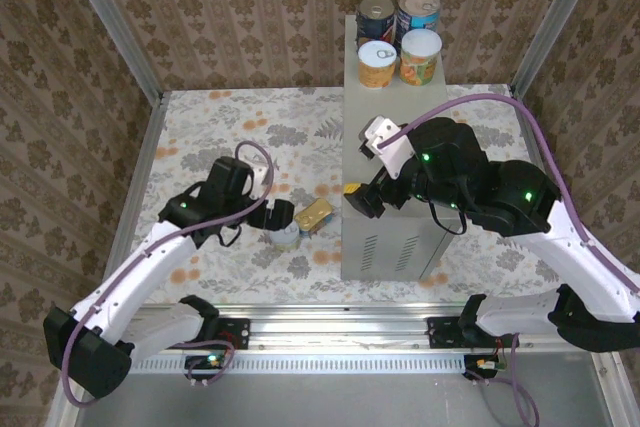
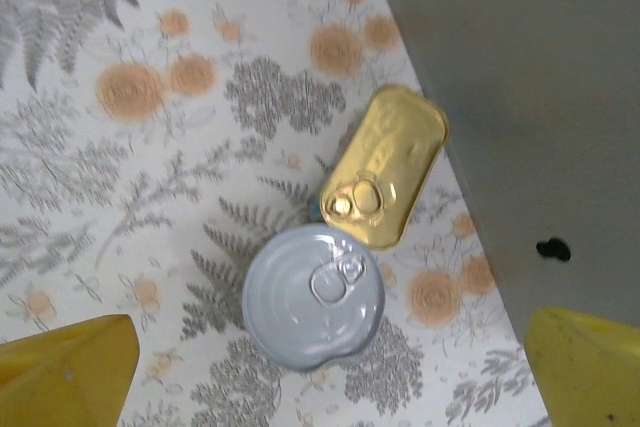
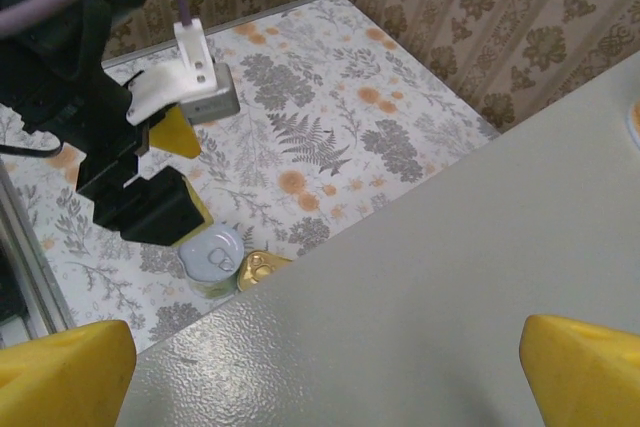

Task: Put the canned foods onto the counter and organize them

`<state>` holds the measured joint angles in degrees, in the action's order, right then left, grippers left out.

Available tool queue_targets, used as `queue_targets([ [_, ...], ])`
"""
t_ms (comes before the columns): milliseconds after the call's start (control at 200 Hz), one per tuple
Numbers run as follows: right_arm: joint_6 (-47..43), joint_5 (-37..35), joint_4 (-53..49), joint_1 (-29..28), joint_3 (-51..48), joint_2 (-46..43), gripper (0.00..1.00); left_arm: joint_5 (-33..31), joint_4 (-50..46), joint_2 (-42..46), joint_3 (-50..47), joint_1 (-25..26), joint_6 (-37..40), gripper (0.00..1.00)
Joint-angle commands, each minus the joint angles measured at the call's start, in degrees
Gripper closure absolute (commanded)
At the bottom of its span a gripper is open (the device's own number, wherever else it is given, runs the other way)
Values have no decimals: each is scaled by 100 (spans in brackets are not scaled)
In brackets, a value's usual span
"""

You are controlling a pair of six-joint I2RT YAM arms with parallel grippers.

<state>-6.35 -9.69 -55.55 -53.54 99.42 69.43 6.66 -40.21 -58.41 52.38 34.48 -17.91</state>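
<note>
Silver-lidded can point(image 2: 313, 295) and gold tin point(image 2: 385, 167) lie beside the worktop point(image 2: 520, 97), so my left end effector point(image 1: 270, 215) hangs open, empty above them; right end effector point(image 1: 358, 197) also open, empty.

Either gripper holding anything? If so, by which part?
Nothing held. Left gripper is open over the round can, not touching it; right gripper is open over the counter.

Floor point(image 1: 220, 127): white, patterned with orange blossoms and grey ferns. Counter point(image 1: 385, 237): plain light grey. Gold tin point(image 2: 385, 169) noted at 1 o'clock from silver-lidded can point(image 2: 313, 296). Wallpaper point(image 1: 250, 7): brown damask.
</note>
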Motion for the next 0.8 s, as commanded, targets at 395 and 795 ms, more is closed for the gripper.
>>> queue_targets([
  [395,-130,318,-576,-104,574,621,0,-326,269,-811,-707,745,-779,0],
  [795,-258,662,-594,-214,587,569,0,-566,523,-1575,-686,894,-766,0],
])
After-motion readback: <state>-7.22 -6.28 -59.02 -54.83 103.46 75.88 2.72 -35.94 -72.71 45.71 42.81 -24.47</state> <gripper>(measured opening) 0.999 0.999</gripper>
